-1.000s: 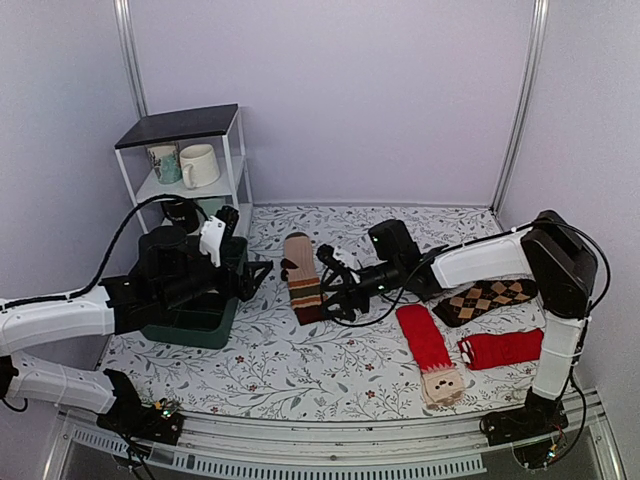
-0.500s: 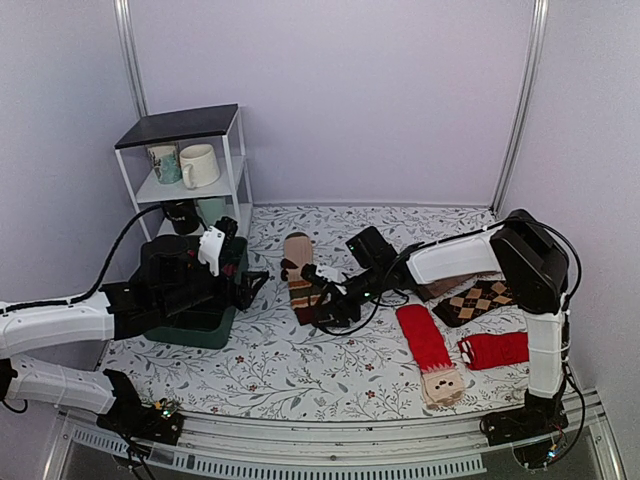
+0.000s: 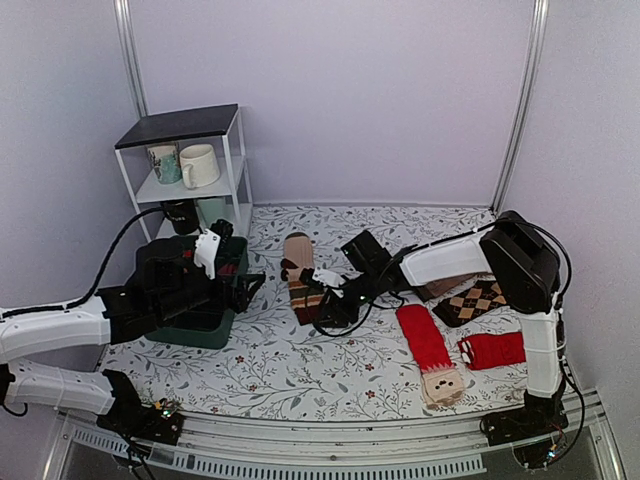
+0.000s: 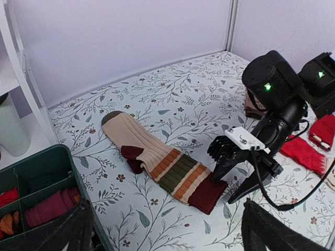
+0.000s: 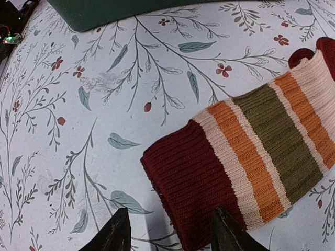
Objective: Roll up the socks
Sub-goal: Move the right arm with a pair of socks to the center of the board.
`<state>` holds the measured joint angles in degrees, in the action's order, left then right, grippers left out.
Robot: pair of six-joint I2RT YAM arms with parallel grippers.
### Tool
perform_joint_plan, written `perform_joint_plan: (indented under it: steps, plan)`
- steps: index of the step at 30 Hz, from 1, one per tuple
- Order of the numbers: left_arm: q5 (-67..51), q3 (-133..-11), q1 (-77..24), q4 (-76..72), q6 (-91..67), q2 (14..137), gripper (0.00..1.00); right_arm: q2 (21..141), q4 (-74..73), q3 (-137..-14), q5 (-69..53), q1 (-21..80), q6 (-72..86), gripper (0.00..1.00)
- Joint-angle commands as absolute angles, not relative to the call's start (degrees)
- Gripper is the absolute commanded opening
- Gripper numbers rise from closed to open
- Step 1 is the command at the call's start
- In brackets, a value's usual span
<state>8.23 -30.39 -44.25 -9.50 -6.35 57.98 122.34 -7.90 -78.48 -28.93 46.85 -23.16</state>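
Observation:
A striped sock point(image 3: 300, 275) lies flat on the floral table, beige toe far, maroon cuff near. It also shows in the left wrist view point(image 4: 162, 162) and the right wrist view point(image 5: 261, 151). My right gripper point(image 3: 322, 310) is open and low at the cuff. One finger point(image 5: 116, 232) is over bare table and the other point(image 5: 227, 230) is over the maroon cuff point(image 5: 191, 178). It also shows in the left wrist view point(image 4: 226, 187). My left gripper point(image 3: 250, 285) is open and empty, by the green bin's right edge, facing the sock point(image 4: 167, 209).
A green bin point(image 3: 195, 315) holding rolled socks sits at the left. A white shelf point(image 3: 190, 165) with mugs stands behind it. A red sock with a face point(image 3: 428, 345), a second red sock point(image 3: 495, 350) and an argyle sock point(image 3: 482, 298) lie at the right.
My right gripper has moved down to the striped sock's cuff. My left arm has drifted slightly back to the left.

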Motion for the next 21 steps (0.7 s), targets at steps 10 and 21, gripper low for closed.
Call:
perform_joint_plan:
  steps: [10,21]
  plan:
    - [9.96,-29.53,-44.42,-7.98,-7.15,54.64,1.0,123.09,-8.06,-70.34,-20.53,51.14,-19.3,0.46]
    - [8.2,-28.79,-44.41,-8.22,-7.39,53.69,0.99,120.05,-12.88,-66.62,-20.84,51.77,-10.21,0.07]
